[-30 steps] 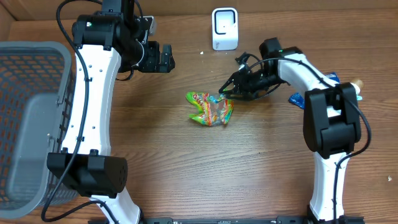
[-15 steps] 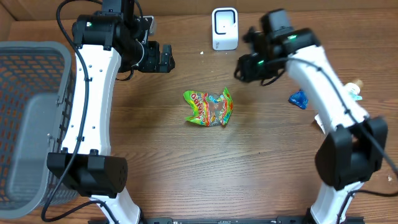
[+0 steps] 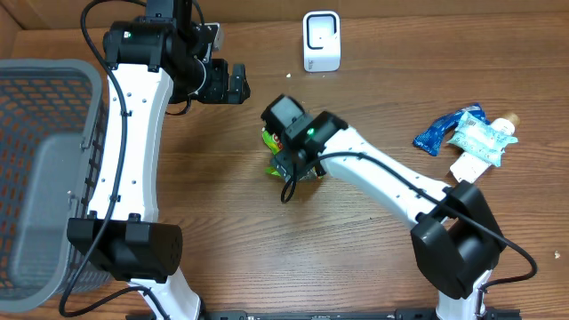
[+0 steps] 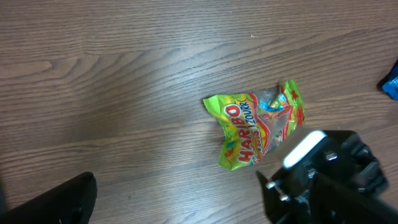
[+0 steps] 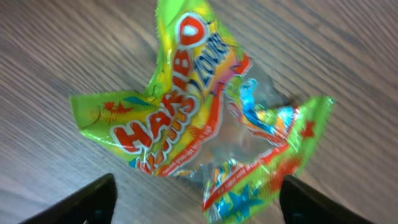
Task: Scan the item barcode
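Spreading wide, the jaws of the right gripper (image 5: 198,193) are hanging empty over a crumpled green Haribo candy bag (image 5: 199,112), which is lying loose near the middle of the wooden table (image 3: 267,258), logo side up. The pickup is looking not yet done. The next move is calling for a descent and a pinch on a raised fold, then a carry to the white scanner (image 3: 321,41) at the far edge. No barcode is showing. The left gripper (image 3: 233,83) is hovering nearby, jaws released, holding nothing. A grey basket (image 3: 36,107) is sitting at the left; a blue packet (image 3: 431,138) and a pale pouch (image 3: 480,138) are lying at the right, well apart. Nothing is blocking the path to the scanner.
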`<move>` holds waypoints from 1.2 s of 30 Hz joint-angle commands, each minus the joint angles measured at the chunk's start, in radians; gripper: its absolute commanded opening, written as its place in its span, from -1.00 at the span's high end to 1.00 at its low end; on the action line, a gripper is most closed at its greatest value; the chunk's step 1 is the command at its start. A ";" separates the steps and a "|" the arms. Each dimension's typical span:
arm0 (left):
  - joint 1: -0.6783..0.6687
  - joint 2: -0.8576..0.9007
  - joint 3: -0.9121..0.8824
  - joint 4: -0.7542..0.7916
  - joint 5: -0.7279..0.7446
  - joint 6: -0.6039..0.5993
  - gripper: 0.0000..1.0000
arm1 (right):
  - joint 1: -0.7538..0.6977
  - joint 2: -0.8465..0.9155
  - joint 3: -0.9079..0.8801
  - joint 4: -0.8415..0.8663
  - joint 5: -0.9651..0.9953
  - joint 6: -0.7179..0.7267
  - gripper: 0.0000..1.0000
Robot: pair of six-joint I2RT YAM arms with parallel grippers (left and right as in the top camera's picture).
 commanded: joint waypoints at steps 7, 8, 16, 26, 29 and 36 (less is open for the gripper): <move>-0.006 -0.005 0.017 0.000 -0.003 0.019 -0.99 | 0.000 0.006 -0.054 0.117 -0.062 -0.014 -1.00; -0.006 -0.005 0.017 0.000 -0.003 0.019 -0.99 | 0.000 0.006 -0.054 0.117 -0.093 -0.045 -0.99; -0.006 -0.005 0.017 0.000 -0.003 0.019 -1.00 | 0.031 0.046 -0.061 0.135 -0.069 -0.164 -0.63; -0.006 -0.005 0.017 0.000 -0.003 0.019 -1.00 | 0.036 0.124 -0.063 0.154 -0.014 -0.215 -0.58; -0.006 -0.005 0.017 0.000 -0.003 0.019 -1.00 | 0.035 0.140 -0.063 0.167 0.005 -0.239 -0.58; -0.008 -0.005 0.017 0.000 -0.003 0.019 -1.00 | 0.013 0.205 -0.063 0.211 0.053 -0.271 -0.47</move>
